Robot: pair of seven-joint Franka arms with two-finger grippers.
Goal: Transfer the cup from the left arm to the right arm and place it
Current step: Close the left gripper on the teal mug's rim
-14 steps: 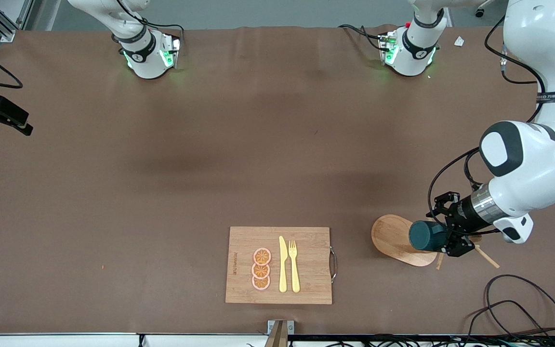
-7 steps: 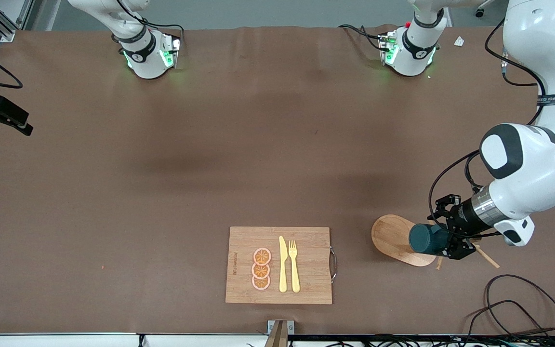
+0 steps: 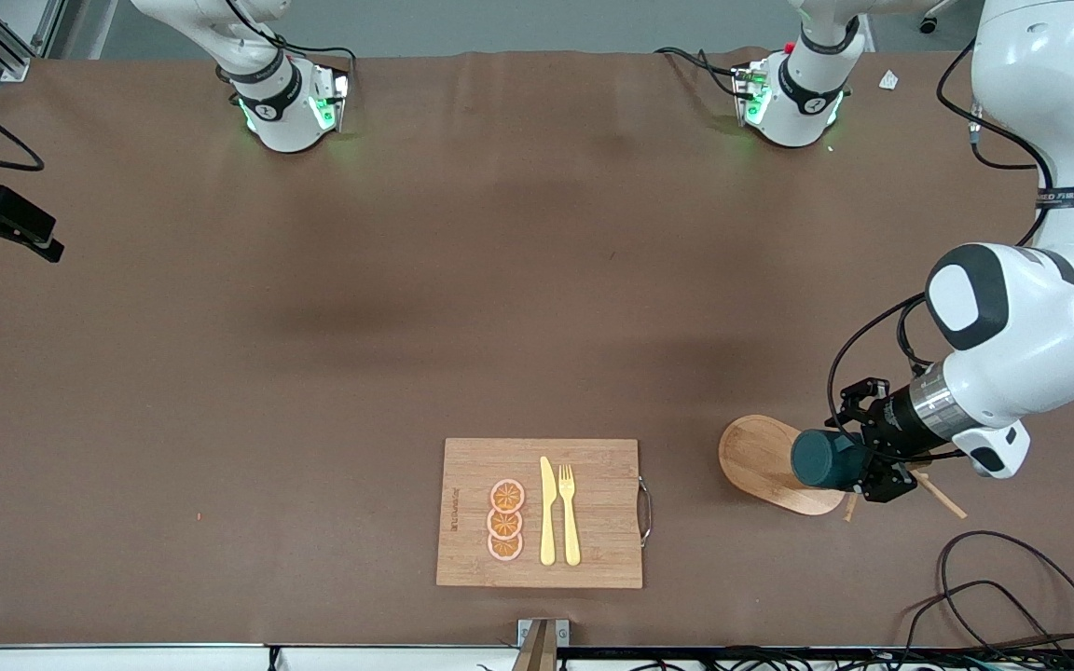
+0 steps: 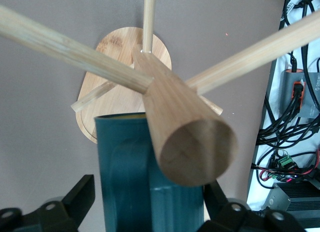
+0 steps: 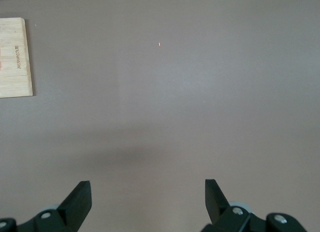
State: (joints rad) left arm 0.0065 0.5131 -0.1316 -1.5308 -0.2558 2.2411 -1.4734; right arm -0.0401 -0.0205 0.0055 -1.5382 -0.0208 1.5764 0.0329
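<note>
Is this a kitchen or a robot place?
Probably a robot lab: white arms bolted to a brown table, cables along its edge, and the left gripper open around the cup on a wooden rack.

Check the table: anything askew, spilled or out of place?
Nothing stands out. The left gripper is open around the dark teal cylindrical cup on the wooden peg rack. The yellow knife and fork lie straight on the bamboo cutting board.

cup (image 3: pixel 824 458) matt teal; peg rack (image 4: pixel 170 117) smooth pale wood; cutting board (image 3: pixel 593 550) grained wood; table (image 3: pixel 313 373) matt brown.
</note>
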